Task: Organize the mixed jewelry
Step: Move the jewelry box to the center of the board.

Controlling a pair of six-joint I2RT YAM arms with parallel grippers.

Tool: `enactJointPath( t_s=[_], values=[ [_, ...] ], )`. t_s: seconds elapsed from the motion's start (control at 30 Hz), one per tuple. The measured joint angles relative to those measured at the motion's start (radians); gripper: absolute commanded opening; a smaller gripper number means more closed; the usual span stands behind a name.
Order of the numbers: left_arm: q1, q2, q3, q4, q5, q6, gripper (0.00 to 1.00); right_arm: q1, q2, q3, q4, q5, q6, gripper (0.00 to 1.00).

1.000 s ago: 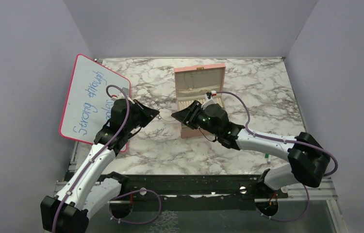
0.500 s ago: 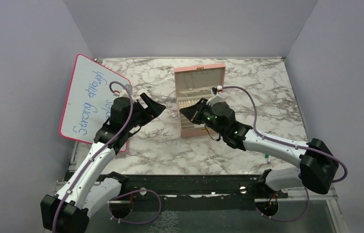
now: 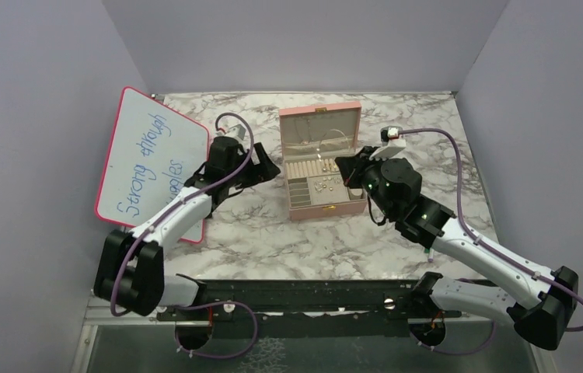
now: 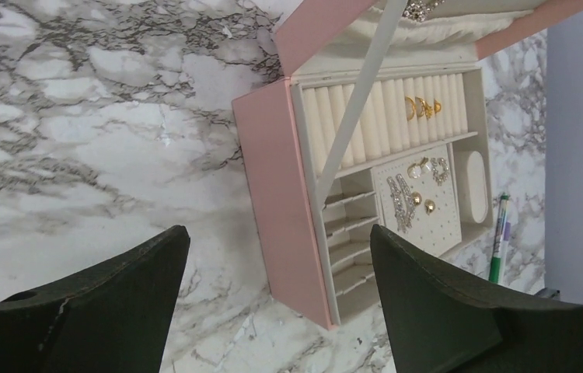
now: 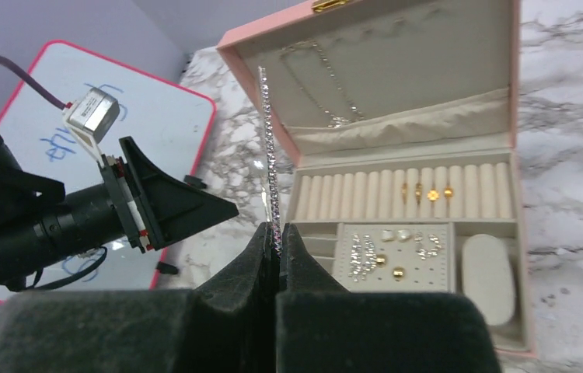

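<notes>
right tool is pinching thin silver chain at 3 o'clock of pink box; left tool is hovering spread wide at 9 o'clock.

A white tabletop veined with grey marble fills the middle of the overhead view. Plain lilac walls rise behind it and along both its sides, softly and evenly lit. A pink-framed whiteboard with blue handwriting leans at the tabletop's left edge. A black rail runs along its near edge.
</notes>
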Motion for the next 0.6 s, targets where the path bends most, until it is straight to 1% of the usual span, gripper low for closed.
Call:
enactJointPath(
  t_s=[0.07,0.13,0.23,0.3,0.4,0.6],
  values=[
    [-0.013,0.088,0.034,0.031,0.009,0.013,0.85,0.000,-0.020,0.001,-0.038,0.033,-0.024,0.01],
    [-0.042,0.153,0.071,0.050,0.007,0.023,0.80,-0.001,-0.029,0.001,-0.076,0.060,-0.042,0.01],
    [-0.099,0.220,0.122,0.062,-0.014,0.037,0.65,-0.001,-0.031,0.001,-0.112,0.087,-0.057,0.01],
    [-0.140,0.256,0.156,0.061,-0.055,0.044,0.56,-0.001,-0.031,0.001,-0.130,0.102,-0.064,0.01],
    [-0.193,0.313,0.209,0.039,-0.140,0.049,0.47,-0.001,-0.031,0.001,-0.141,0.114,-0.074,0.01],
    [-0.229,0.390,0.274,-0.046,-0.297,0.045,0.32,-0.001,-0.034,-0.003,-0.142,0.128,-0.085,0.01]
  ],
)
